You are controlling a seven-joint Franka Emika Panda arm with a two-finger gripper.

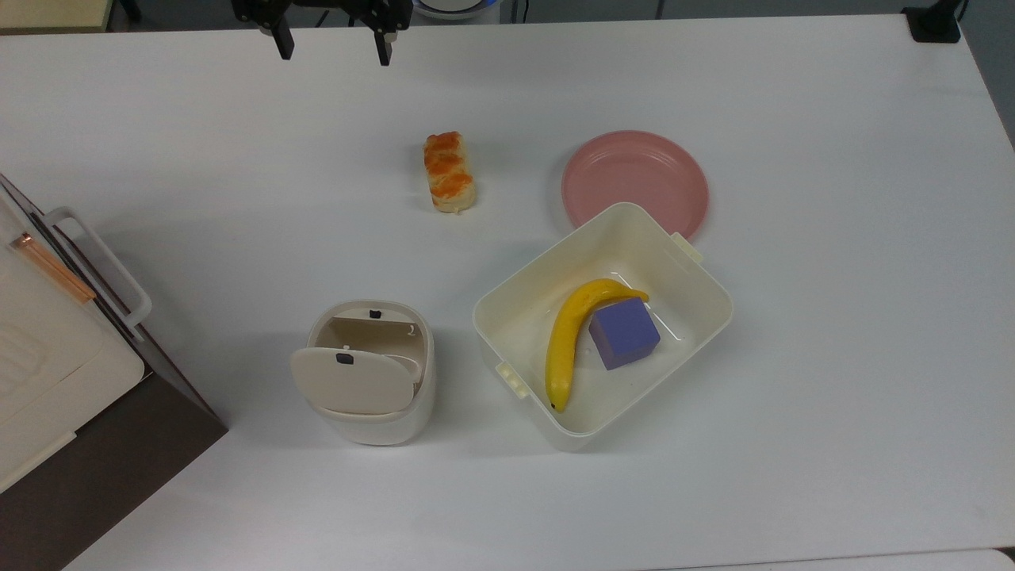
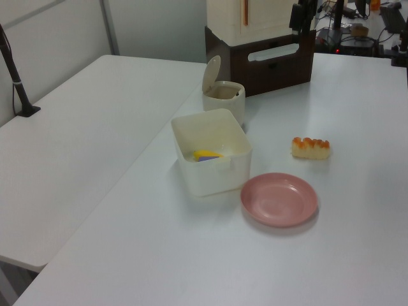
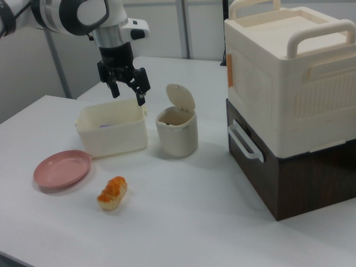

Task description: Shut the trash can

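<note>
Trash can (image 1: 373, 373), lidded, lid raised: 1. Cream tub (image 1: 492, 305) with side clips: 1. Banana (image 1: 567, 341): 1. Purple cube (image 1: 624, 333): 1. Pink plate (image 1: 634, 178): 1. Orange-topped bread roll (image 1: 450, 171): 1. Cream-and-brown cabinet (image 3: 289, 105) with handles: 1. White tables (image 2: 357, 115): 2. Robot gripper (image 1: 333, 49): 1.
</note>
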